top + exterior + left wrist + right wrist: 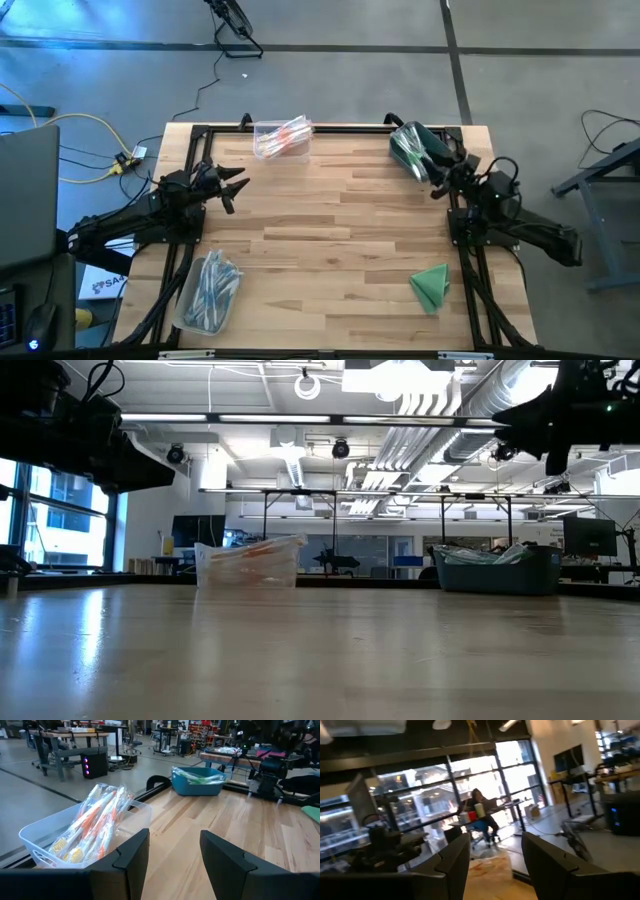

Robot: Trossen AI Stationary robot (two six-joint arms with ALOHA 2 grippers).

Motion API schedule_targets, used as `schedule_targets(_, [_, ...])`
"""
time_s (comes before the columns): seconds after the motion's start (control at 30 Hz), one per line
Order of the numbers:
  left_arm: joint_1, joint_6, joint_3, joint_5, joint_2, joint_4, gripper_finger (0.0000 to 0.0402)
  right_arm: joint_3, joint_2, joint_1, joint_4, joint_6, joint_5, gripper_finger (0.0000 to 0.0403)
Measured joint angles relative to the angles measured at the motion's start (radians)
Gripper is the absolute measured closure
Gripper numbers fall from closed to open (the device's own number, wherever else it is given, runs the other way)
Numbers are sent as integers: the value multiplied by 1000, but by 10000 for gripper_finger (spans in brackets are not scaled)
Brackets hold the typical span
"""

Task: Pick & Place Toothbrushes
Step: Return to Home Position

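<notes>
cloth [431, 286] lies folded on table [340, 230], apart from toothbrushes [285, 136].

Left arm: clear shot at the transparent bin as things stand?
Probably yes. The left gripper is open and empty, and only bare tabletop lies between it and the transparent bin of orange toothbrushes. The right gripper sits far off by the blue bin.

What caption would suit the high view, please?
Toothbrushes sorted by colour into three bins; left gripper and right gripper open over table.
</notes>
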Motion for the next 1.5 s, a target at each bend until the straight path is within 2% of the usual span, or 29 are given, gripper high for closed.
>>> schedule_targets(0.17, [0, 0, 0, 0, 0, 2, 231, -100, 0, 0, 133, -3, -83, 231])
schedule_targets(0.47, [0, 0, 0, 1, 0, 5, 231, -101, 0, 0, 82, -58, -248, 231])
schedule_targets(0.77, [0, 0, 0, 1, 0, 6, 231, -102, 0, 0, -107, -72, -254, 231])
schedule_targets(1.03, [0, 0, 1, 2, 0, 7, 231, -102, 1, 0, -117, -192, -250, 231])
schedule_targets(1.5, [0, 0, 1, 2, 0, 7, 231, -103, 1, 0, -117, -186, -250, 231])
